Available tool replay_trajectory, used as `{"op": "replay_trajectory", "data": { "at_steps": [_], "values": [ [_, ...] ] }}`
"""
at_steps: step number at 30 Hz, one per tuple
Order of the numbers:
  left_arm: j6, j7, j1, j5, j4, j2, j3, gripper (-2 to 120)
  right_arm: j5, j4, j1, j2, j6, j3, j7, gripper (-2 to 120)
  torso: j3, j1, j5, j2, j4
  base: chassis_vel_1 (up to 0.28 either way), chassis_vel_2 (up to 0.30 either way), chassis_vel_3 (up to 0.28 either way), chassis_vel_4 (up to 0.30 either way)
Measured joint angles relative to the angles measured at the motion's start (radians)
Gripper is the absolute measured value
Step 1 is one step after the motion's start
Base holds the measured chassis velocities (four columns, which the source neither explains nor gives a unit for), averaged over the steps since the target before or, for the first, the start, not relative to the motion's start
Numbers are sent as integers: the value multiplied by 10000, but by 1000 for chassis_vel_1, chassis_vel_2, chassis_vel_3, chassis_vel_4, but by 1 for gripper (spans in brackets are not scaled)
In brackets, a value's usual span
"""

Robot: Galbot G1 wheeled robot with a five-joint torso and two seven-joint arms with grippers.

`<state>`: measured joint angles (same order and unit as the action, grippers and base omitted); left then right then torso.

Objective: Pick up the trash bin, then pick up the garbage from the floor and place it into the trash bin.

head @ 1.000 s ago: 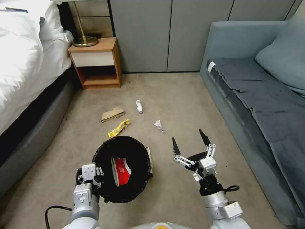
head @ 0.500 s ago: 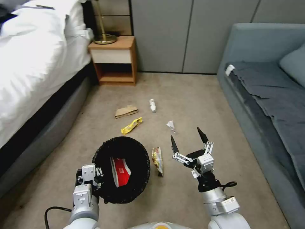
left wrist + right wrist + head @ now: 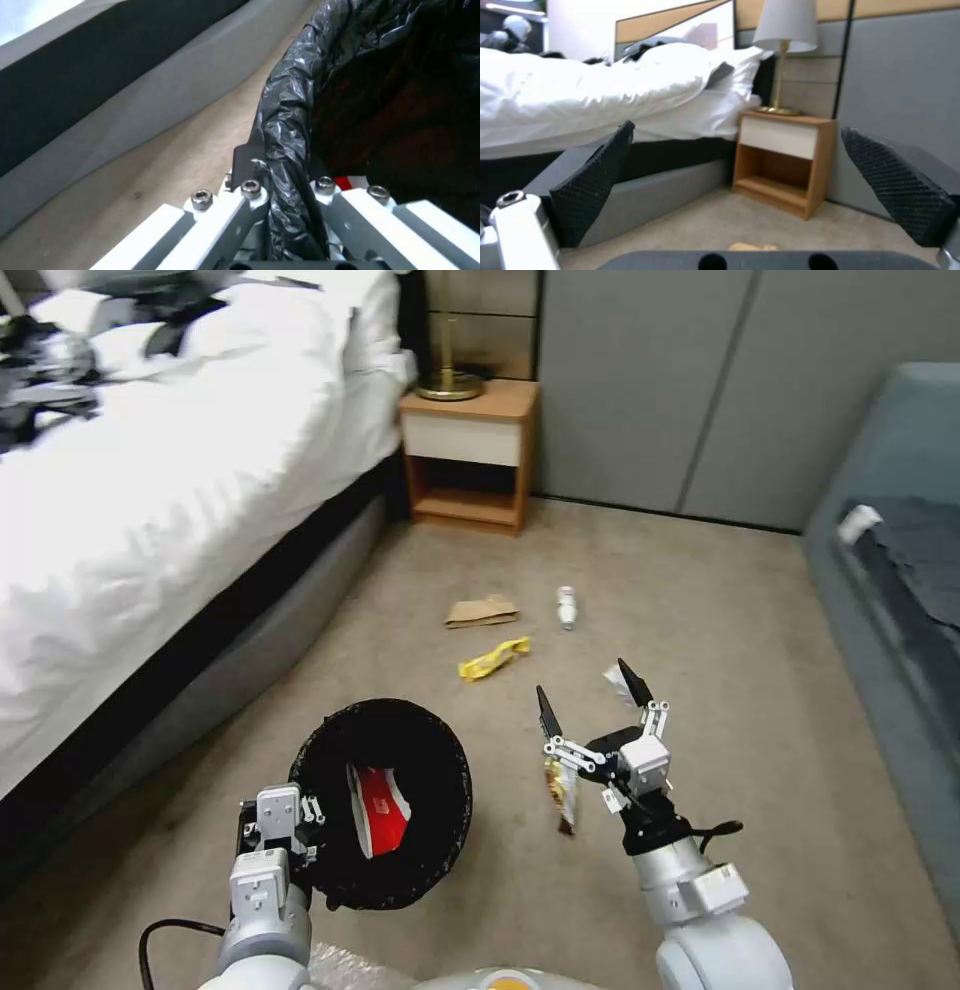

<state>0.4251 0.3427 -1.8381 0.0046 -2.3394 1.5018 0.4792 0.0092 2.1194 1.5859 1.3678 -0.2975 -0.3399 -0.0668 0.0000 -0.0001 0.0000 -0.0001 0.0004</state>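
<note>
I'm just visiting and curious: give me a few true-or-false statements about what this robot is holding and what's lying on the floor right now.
1. The left gripper is clamped on the rim of the trash bin. True.
2. The right gripper holds a bottle. False: its fingers are spread open and empty.
3. A red-and-white carton lies inside the bin. True.
4. The yellow wrapper is on the bed. False: it lies on the carpet, near the brown paper bag.
5. The small bottle stands on the nightstand. False: it lies on the floor.

Bed left, nightstand behind, litter between trash bin and nightstand.
</note>
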Motion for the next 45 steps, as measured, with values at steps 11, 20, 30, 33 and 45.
{"op": "replay_trajectory", "data": {
  "at_steps": [11, 20, 30, 33, 45],
  "values": [
    [-29, 19, -28, 42, 0, 18, -30, 1, 412, -1609, -1288, 2, 1127, -57, 105, 100, 0, 1, 0, 0, -5, 17, 24, 20, 20],
    [-78, 20, -151, 204, -13, 75, -80, 1, 927, -3383, -2532, 132, 2711, -146, 644, 100, 0, 1, -1, 0, -4, 0, 0, 0, 0],
    [-147, 20, -157, 294, -15, 134, -83, 1, 3274, -5025, -3386, 112, 4695, -157, 1055, 100, 0, 1, 0, 0, -5, 0, 0, 0, 0],
    [-149, 19, -149, 330, -15, 150, -100, 1, 3647, -5393, -3569, 119, 5013, -156, 1056, 100, -1, 1, 1, 0, -5, 0, 0, 0, 0],
    [-176, 16, -151, 387, -6, 179, -134, 1, 4025, -7656, -4545, 174, 5681, -106, 905, 100, 0, 1, 0, 0, -4, 0, 0, 0, 0]
  ]
}}
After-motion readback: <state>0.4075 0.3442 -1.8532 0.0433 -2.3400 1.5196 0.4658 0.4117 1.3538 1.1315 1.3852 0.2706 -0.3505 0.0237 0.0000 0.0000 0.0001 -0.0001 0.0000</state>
